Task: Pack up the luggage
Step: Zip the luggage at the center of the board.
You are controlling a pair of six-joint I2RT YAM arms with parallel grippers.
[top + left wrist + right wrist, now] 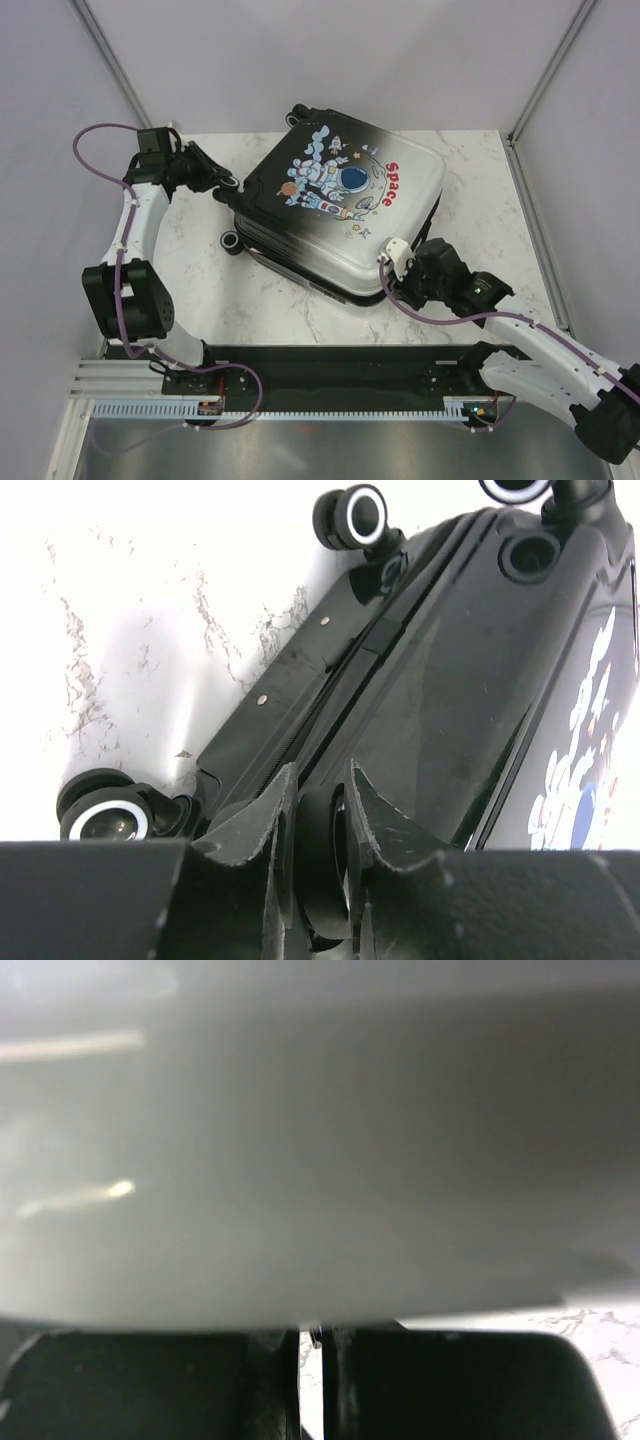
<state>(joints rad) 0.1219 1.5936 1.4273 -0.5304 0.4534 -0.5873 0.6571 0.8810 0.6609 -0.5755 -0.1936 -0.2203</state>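
1. The marble table [200, 270] is smooth. A sideways push would likely make the case slide or spin instead of holding it in place.
2. The Space suitcase [340, 215] lies flat and closed in the middle of the table, astronaut print up and wheel end toward the left arm. If one end is lifted, it could tip onto its edge.
3. The left gripper [320, 780] is clamped on a black corner wheel [322, 850]. The hold is narrow, so a tug could twist free.
4. The right gripper [312, 1335] has its fingers together against the white shell. I see nothing held, and it may skid off the glossy curve.
5. The corner wheel probably swivels, so it could roll out of the fingers.
6. I cannot tell whether the seam [340, 680] is fully zipped. If it is not, the halves could gape.
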